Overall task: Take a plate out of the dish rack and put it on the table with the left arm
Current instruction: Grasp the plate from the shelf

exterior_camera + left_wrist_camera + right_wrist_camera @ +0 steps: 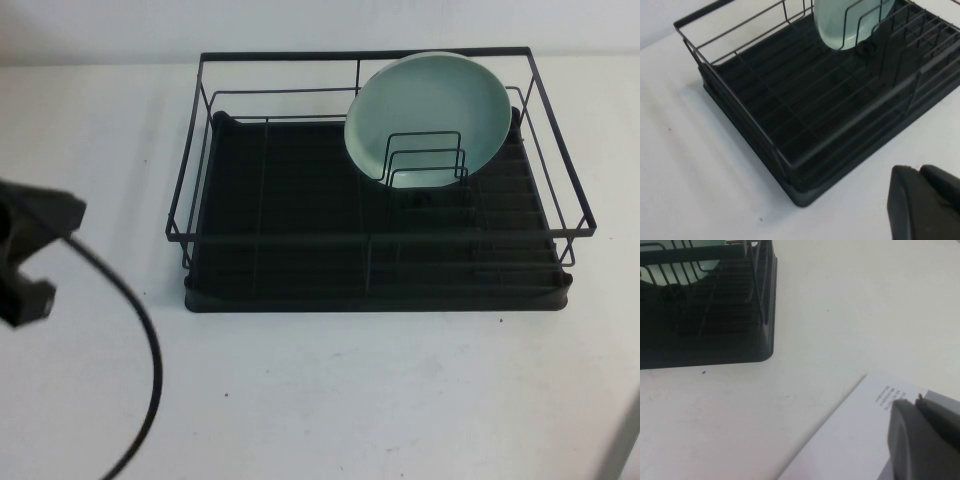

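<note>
Approach step, nothing grasped. Plate (pixel 428 118) stands on edge in dish rack (pixel 380 240). Left end effector (pixel 922 205) over worktop (pixel 330 390), right end effector (pixel 925 440) parked; both closed. Next: reach the rim.

No text can be read in any view. The only printing is a few short lines of small dark type on a white sheet (pixel 860 435) lying on the table (pixel 850 315) in the right wrist view, beside the right gripper (pixel 925 440); the characters are too blurred to make out. The dish rack (pixel 380 180) and plate (pixel 430 115) carry no markings.
</note>
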Controlling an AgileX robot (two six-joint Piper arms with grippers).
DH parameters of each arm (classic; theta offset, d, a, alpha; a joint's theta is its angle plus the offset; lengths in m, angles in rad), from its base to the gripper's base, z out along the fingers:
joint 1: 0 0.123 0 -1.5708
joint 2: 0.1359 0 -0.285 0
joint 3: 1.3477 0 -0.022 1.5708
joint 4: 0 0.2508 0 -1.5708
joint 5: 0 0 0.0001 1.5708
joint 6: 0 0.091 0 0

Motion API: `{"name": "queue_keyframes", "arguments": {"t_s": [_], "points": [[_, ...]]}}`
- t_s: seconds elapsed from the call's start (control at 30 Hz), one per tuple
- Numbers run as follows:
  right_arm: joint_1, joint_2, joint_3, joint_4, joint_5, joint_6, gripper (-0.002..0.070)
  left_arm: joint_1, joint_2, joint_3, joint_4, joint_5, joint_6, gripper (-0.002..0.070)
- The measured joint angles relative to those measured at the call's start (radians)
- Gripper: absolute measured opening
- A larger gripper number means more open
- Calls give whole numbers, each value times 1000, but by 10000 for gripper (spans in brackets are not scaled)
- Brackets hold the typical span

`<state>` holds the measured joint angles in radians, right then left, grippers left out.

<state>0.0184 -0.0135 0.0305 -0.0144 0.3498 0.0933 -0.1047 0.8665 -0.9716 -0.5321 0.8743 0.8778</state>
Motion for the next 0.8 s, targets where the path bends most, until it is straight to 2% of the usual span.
{"name": "queue_keyframes", "arguments": {"t_s": [0.13,0.2,0.33,0.4,0.5,0.6,0.8], "points": [[0,0,0,0,0,0,-20,0,200,-153,-9,0,58,-1],[0,0,0,0,0,0,-20,0,300,-228,-36,6,83,23],[0,0,0,0,0,0,-20,-27,456,-355,-91,62,177,172],[0,0,0,0,0,0,-21,-65,529,-421,-97,76,223,280],[0,0,0,0,0,0,-21,-131,618,-493,-102,63,286,396],[0,0,0,0,0,0,-21,-197,699,-554,-105,13,363,439],[0,0,0,0,0,0,-20,-301,826,-668,-127,-143,392,456]]}}
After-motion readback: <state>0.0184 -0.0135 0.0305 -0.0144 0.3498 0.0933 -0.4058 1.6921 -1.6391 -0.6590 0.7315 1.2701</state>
